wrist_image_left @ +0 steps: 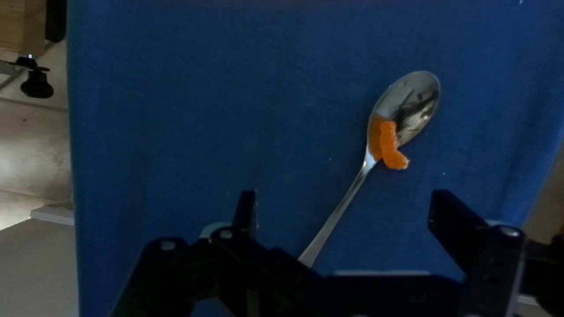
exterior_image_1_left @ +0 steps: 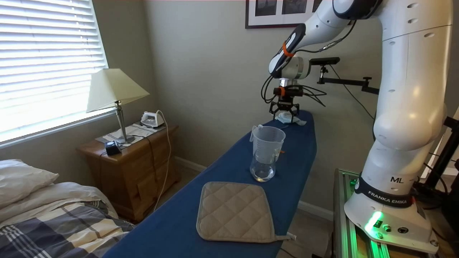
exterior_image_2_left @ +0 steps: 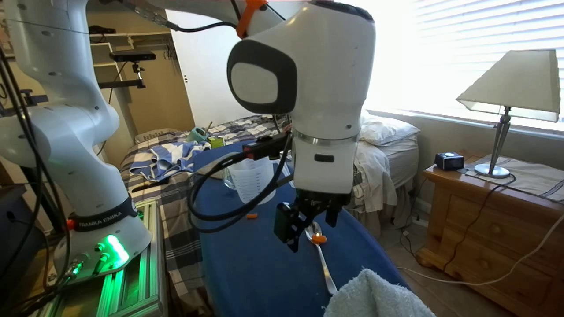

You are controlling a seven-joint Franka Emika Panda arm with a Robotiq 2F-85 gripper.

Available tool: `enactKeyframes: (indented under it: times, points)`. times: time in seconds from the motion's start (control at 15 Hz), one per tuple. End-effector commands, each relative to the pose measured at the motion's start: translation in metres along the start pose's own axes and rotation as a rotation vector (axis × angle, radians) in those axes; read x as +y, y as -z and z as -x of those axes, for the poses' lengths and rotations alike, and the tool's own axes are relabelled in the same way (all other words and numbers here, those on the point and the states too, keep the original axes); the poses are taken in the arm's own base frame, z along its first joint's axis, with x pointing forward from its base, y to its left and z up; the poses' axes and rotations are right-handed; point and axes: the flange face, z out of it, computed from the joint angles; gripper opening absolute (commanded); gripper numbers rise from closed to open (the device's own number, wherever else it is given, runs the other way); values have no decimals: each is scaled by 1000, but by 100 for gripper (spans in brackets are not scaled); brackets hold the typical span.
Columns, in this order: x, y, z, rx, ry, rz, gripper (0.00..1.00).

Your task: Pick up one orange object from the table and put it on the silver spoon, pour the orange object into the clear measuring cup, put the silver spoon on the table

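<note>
Here's the long blue table (exterior_image_1_left: pixel 172 222), running from near to far, and the white arm (exterior_image_1_left: pixel 412 93) leaning in from the right in an exterior view, stretched over its far end. The quilted pad (exterior_image_1_left: pixel 235 211) lies on the near stretch; just past it stands the clear measuring cup (exterior_image_1_left: pixel 269 145), upright. Farther on hangs the gripper (wrist_image_left: pixel 346 209), jaws spread well apart, nothing between them! A pale cloth (exterior_image_1_left: pixel 285 117) sits crumpled at the far tip.

And there's the silver spoon (wrist_image_left: pixel 361 175), flat on the table, bowl off to the right in the wrist view, handle slanting left beneath the gap. Light and stiff, I'd judge, but polished: it could skate or twist, so the call is a firm pinch mid-handle, jaws square across it, bowl kept level.

Because look at the orange piece (wrist_image_left: pixel 390 145)! It straddles the bowl's edge by the neck, one end poking past the rim on the right. It looks soft and feather-light; a tilt may well tip it off. A second orange piece (exterior_image_2_left: pixel 251 216) lies on the table near the cup.
</note>
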Motion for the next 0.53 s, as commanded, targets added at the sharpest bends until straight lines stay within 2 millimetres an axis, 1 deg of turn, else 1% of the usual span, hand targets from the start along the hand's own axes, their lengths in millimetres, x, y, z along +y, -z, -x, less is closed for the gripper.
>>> enactKeyframes:
  times: [0.0,0.27,0.47]
  points:
    - [-7,-18,-7,-38,16,-39,100]
    - [-24,-32,-6,-58,44,-48,100]
    - [-34,-31,-7,-48,66,-39,100]
